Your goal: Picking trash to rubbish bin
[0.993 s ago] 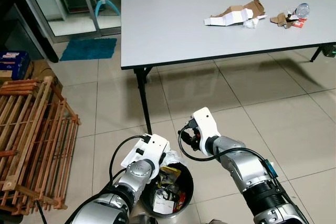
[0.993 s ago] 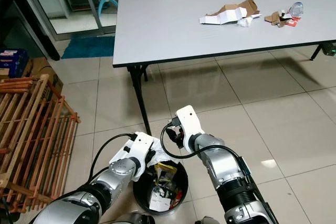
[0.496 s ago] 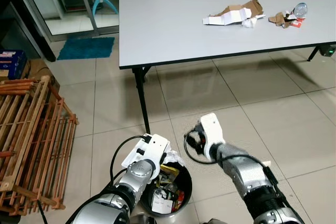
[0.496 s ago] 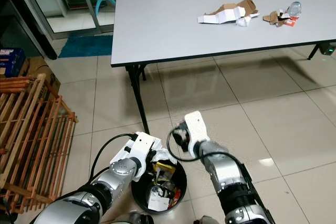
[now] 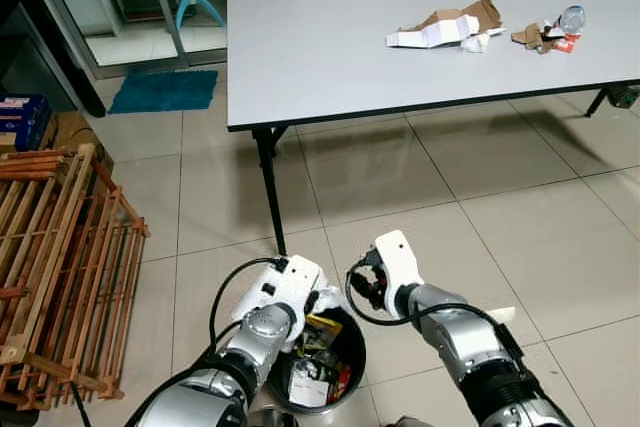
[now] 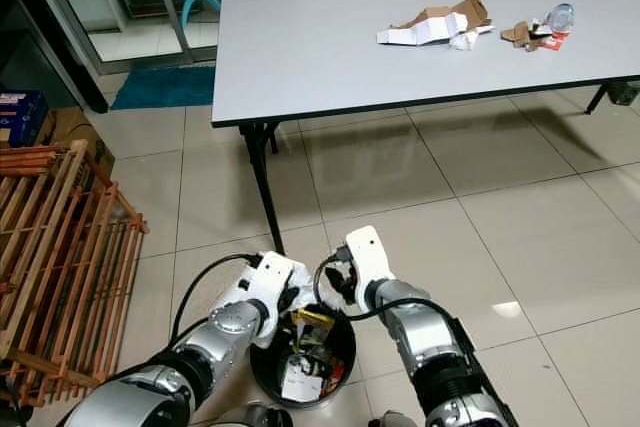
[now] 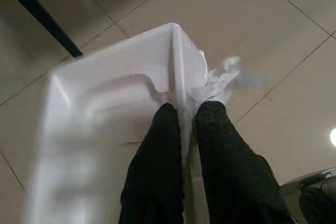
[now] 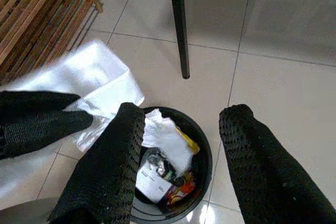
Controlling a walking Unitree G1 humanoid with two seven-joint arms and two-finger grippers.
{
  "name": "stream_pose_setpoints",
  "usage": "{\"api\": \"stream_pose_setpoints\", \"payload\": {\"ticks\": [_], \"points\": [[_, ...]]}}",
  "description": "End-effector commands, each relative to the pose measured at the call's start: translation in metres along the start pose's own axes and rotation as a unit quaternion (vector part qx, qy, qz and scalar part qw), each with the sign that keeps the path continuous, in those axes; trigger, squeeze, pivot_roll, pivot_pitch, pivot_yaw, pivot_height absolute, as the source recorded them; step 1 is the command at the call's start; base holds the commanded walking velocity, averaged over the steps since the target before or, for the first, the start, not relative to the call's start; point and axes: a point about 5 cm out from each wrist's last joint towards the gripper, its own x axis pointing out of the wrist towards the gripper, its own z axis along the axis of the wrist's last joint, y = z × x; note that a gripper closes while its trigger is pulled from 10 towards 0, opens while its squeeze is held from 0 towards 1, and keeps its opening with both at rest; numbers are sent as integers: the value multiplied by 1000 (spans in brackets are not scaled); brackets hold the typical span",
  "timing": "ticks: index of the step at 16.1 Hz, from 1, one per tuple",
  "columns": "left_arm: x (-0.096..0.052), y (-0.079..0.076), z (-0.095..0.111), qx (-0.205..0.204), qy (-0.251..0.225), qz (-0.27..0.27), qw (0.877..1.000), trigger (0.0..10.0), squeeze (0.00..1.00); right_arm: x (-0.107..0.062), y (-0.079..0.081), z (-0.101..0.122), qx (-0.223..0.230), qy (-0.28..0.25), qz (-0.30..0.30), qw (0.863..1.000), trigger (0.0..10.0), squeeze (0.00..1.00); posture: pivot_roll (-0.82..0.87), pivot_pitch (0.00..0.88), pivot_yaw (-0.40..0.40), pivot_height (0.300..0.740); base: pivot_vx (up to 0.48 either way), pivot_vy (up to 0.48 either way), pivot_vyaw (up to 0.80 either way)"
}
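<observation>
Your right pincer point(image 8: 178, 156) has drawn back toward the rubbish bin point(image 5: 352, 355), fingers spread and empty; your left pincer point(image 7: 184, 129) is clenched on a white tray point(image 7: 105, 129) above the bin. Farther off, cardboard scraps point(image 5: 445, 25) lie on the desk point(image 5: 320, 47).

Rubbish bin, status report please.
Left gripper shut on white tray over rubbish bin. Right gripper open above bin. More trash on table.
</observation>
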Motion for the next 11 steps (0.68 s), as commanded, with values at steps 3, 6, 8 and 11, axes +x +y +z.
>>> {"api": "stream_pose_setpoints", "payload": {"ticks": [3,6,8,11], "points": [[0,3,3,4,-3,2,1000,10000,1000,1,-2,4,-4,-6,-2,1000,10000,0,-74,70,55,720,0,0,0],[0,4,4,6,-3,2,1000,10000,1000,1,-2,6,-5,-8,-3,1000,10000,0,-73,71,56,720,0,0,0],[0,5,5,12,-4,9,1000,10000,0,1,-3,7,-6,-9,-5,1000,10000,0,-71,71,54,720,0,0,0],[-1,15,12,3,-20,36,999,10000,0,1,-5,10,-5,-14,-10,1000,10000,0,-65,75,54,720,0,0,0]]}}
